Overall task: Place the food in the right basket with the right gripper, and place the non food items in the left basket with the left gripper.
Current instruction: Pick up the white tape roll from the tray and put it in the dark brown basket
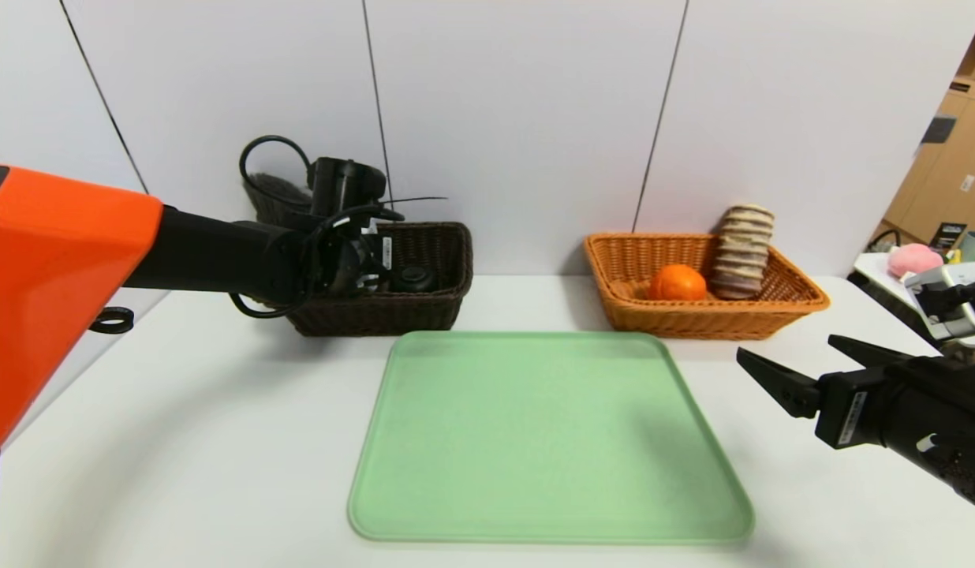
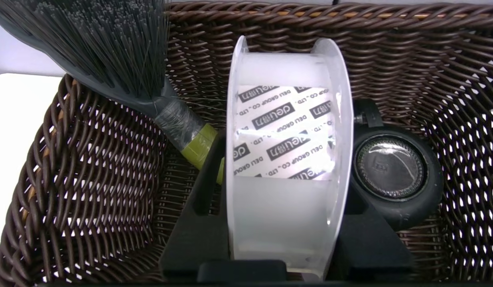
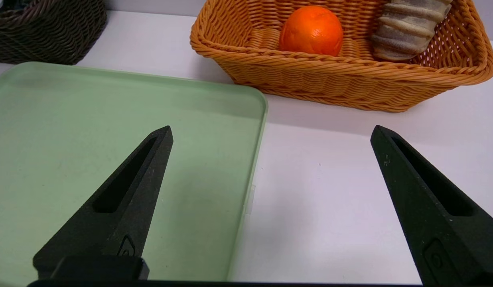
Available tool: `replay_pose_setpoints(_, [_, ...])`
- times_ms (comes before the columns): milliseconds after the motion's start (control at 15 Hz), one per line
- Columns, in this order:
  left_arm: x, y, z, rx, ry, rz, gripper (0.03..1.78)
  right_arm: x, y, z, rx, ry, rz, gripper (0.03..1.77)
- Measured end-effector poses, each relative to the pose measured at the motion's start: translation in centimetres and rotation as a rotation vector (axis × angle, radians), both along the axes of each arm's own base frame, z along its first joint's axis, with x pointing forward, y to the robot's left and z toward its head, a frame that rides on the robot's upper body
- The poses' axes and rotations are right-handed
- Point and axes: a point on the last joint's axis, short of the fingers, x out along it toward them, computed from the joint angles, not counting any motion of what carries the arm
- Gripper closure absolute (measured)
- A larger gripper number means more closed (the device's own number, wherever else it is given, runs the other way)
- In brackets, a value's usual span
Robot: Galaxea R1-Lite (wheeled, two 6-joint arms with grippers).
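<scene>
Inside the dark brown left basket (image 2: 91, 191), the left gripper (image 2: 284, 223) is clamped on the white spool (image 2: 286, 159), which stands on edge between its two black fingers (image 2: 198, 231), printed label facing the wrist camera. Beside the spool on one side the brush (image 2: 111, 59) leans against the basket wall, bristles up and cut off by the frame edge, its green handle (image 2: 198, 145) running down behind the spool, where its end is hidden. On the other side the glass cup (image 2: 392, 169) lies tipped over, its black-rimmed base toward the camera and partly hidden by the spool and a finger. From the head view the left arm covers most of that basket (image 1: 432, 260), so only the cup (image 1: 415, 278) and the brush bristles (image 1: 278, 189) above the rim show. The right gripper (image 1: 795, 364) hangs spread wide and empty above the white table (image 1: 219, 442), just past the right edge of the green tray (image 1: 543, 442). In the orange-tan right basket (image 1: 787, 304) the orange fruit (image 1: 678, 282) sits beside the striped roll (image 1: 741, 251), which stands on end against the far wall; the right wrist view cuts off its top.
</scene>
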Motion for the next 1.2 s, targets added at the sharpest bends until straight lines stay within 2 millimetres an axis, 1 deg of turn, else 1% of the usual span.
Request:
replay_pose_setpoints(333, [0.32,0.05,-0.36,0.013,-0.001,-0.001,1.23,0.04,0.02,-0.08,-0.001,0.004,0.000,0.09])
replay_pose_setpoints(1200, [0.58,-0.04,-0.23,0.018,-0.033,-0.007,1.23,-0.05,-0.01,-0.10,0.000,0.004,0.000,0.09])
